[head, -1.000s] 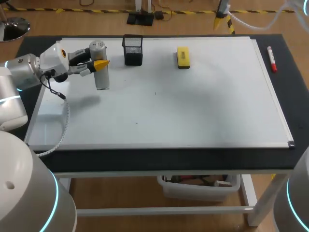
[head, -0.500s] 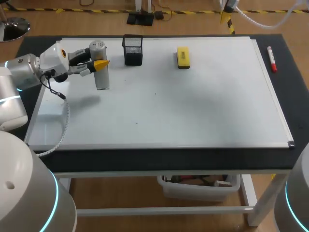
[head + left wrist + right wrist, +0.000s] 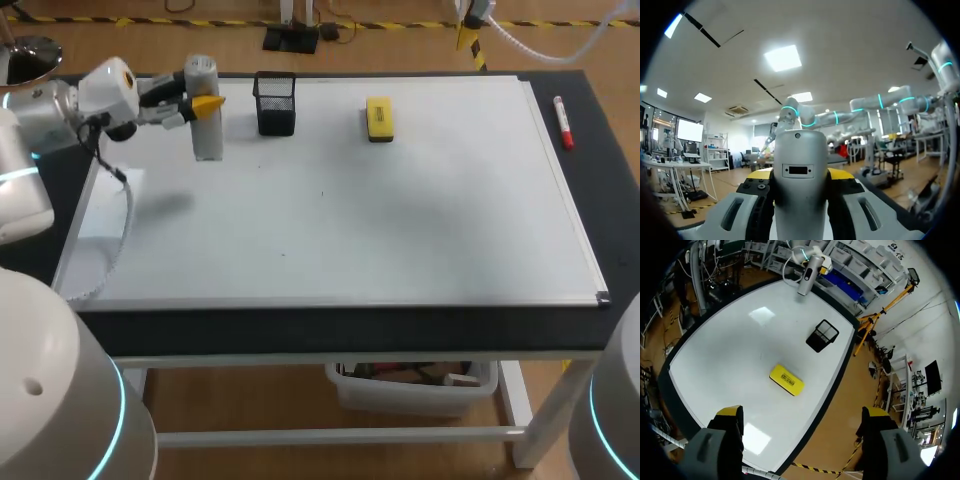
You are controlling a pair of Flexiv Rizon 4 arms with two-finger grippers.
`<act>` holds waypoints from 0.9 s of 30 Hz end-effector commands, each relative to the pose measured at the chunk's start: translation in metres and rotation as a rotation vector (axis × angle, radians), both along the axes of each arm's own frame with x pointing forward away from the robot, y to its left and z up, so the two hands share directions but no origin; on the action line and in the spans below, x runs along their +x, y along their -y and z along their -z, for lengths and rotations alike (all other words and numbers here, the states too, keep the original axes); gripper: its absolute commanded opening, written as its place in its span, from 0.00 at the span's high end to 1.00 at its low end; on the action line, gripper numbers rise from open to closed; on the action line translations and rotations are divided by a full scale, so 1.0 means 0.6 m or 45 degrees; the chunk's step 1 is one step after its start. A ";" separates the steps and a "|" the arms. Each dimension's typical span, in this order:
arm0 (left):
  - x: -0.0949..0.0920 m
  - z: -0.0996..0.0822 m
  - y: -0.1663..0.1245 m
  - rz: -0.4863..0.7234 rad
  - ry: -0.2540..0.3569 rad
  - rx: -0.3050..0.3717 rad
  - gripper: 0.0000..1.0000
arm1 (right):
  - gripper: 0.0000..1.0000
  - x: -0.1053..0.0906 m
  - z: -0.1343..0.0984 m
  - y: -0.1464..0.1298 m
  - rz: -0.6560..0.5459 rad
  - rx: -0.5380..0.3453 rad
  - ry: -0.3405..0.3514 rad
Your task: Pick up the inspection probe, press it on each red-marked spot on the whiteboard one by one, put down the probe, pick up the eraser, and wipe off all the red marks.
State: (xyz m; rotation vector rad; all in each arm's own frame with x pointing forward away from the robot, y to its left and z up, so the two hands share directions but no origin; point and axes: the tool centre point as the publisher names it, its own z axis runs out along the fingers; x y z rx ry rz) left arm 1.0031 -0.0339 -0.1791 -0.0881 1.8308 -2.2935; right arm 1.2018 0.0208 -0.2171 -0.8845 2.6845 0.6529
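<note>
Seen from above: dark bench (image 3: 350, 330) w/ a whiteboard (image 3: 420, 230) covering most of its top; L hand (image 3: 203, 103) pinches the inspection probe (image 3: 207, 138), a grey cylinder held upright over the board's far-left corner, both yellow tips pressed on its sides; can't tell if its lower end touches the board; L wrist view shows the probe filling the gap btwn the tips; black mesh pen holder (image 3: 275, 103) stands just right of the probe; yellow eraser (image 3: 379, 118) lies flat on the board near its far edge, well apart from the holder; red marker (image 3: 564, 122) lies on the bench strip beside the board's right edge; R hand (image 3: 802, 415) hangs high over the board, tips spread wide
</note>
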 end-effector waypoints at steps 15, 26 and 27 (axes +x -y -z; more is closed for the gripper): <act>0.155 -0.076 0.072 0.286 0.093 -0.011 1.00 | 0.00 0.001 -0.002 0.002 -0.004 -0.005 -0.002; 0.226 -0.080 0.116 0.422 0.121 -0.055 1.00 | 0.00 0.001 -0.002 0.002 -0.004 -0.005 -0.002; 0.230 -0.078 0.119 0.432 0.115 -0.057 1.00 | 0.00 0.001 -0.002 0.002 -0.004 -0.005 -0.002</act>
